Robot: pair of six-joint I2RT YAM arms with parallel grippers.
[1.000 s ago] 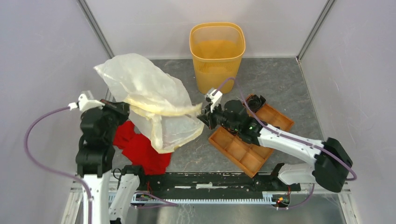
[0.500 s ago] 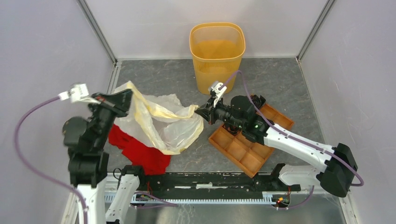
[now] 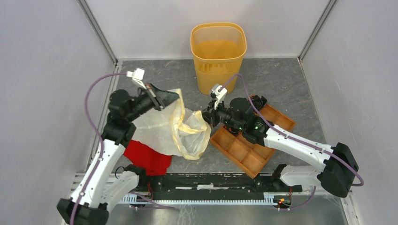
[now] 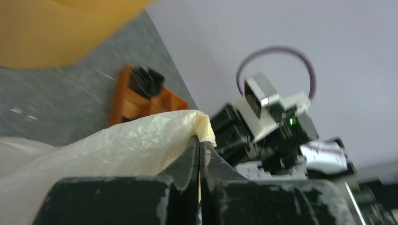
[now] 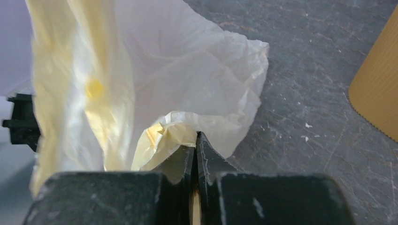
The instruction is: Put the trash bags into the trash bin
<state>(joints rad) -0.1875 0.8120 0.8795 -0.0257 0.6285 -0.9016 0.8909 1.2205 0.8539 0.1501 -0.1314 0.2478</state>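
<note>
The bag [image 3: 162, 129] hangs stretched between both hands at centre-left of the top view. Its yellowish mouth edge droops toward the bench [image 3: 281, 84]. The left hand [image 3: 172, 96] is clamped on the bag's top edge; its wrist view shows the fingers [image 4: 187, 161] pressed together with film pinched at the tips. The right hand [image 3: 205, 115] is likewise clamped on the bag's right edge, just left of the tray [image 3: 240, 151]. The bag's lower left part overlaps a red cloth [image 3: 146, 158]. The bin [image 3: 218, 77] stands upright at top centre, apart from the bag.
</note>
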